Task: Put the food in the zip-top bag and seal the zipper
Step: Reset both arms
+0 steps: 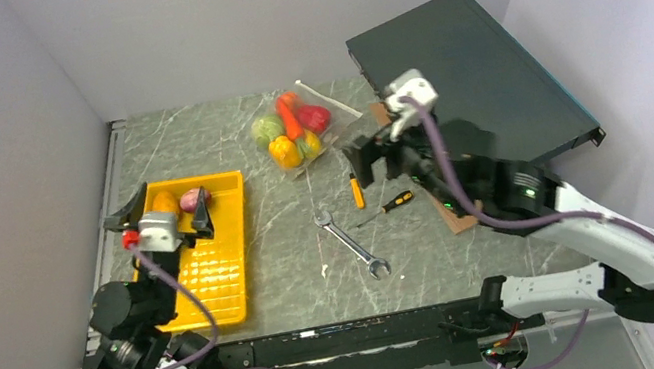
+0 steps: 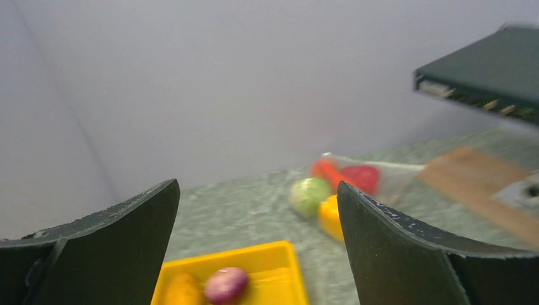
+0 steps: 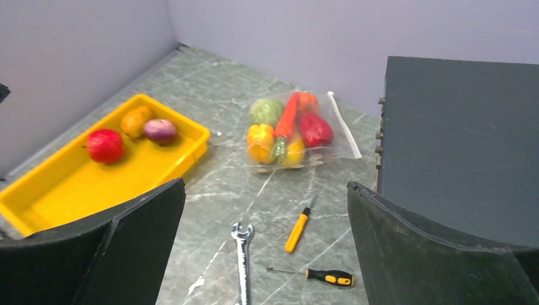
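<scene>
Food split two ways right now: the cabbage [image 3: 266,109], carrot [image 3: 287,117], red pepper [image 3: 314,130] and yellow pepper [image 3: 260,141] lie inside the zip-top bag [image 3: 337,145]. An orange piece [image 3: 136,121], a purple piece [image 3: 160,130] and a red piece [image 3: 105,145] sit loose in the yellow tray [image 3: 57,190].

Your left gripper [image 1: 164,215] hangs over the tray's far end, fingers spread wide with nothing between them. In its wrist view the orange and purple pieces sit low between the two fingers, just ahead and below. The purple is nearer the middle and the orange leans toward the left finger. The red one doesn't show there.

That makes the left arm clearly the nearer one. Your right gripper [image 3: 265,216], also wide open and empty, is well apart from the tray, with the wrench [image 3: 241,260] and screwdrivers [image 3: 297,230] in between.

The bag lies ahead and to the right of the left fingers, and ahead of the right fingers, roughly centred between them. The zipper [image 3: 344,124] runs along the bag's right edge, pointing away from the right fingers on the side facing the black box [image 3: 457,140].

So the mouth looks turned away from your left arm. I can't tell whether it is parted or pressed shut.
</scene>
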